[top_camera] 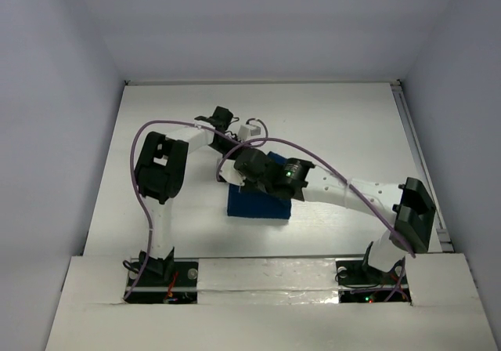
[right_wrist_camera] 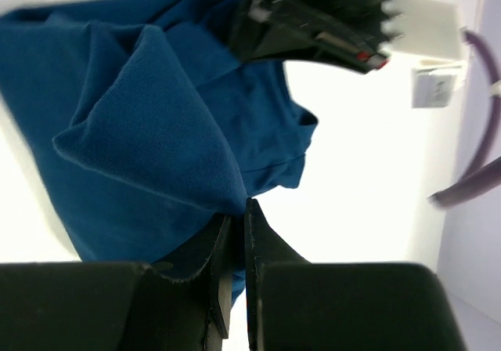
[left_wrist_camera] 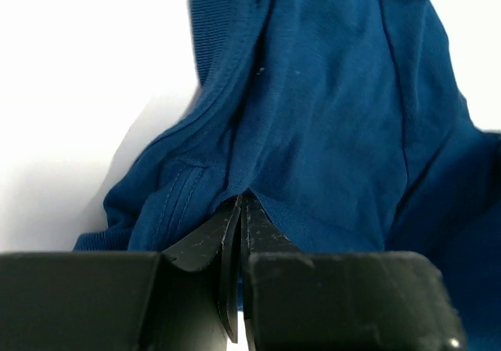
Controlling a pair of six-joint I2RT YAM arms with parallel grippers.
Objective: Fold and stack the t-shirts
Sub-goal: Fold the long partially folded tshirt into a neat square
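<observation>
A dark blue t-shirt [top_camera: 258, 206] lies bunched near the middle of the white table [top_camera: 344, 124], partly lifted by my right arm. My left gripper [top_camera: 230, 157] comes in from the far left, and in the left wrist view it [left_wrist_camera: 239, 202] is shut on a hemmed fold of the blue t-shirt [left_wrist_camera: 329, 116], which lies on the table around it. My right gripper [top_camera: 247, 169] reaches in from the right. In the right wrist view it [right_wrist_camera: 239, 210] is shut on a thick fold of the t-shirt [right_wrist_camera: 149, 132]. The two grippers sit close together over the cloth. No print shows.
Purple cables [top_camera: 313, 157] arc over both arms. The left arm's black wrist [right_wrist_camera: 313, 22] with its white camera block [right_wrist_camera: 423, 22] hangs just beyond the cloth in the right wrist view. A metal rail [top_camera: 415, 155] runs along the table's right edge, and walls enclose three sides.
</observation>
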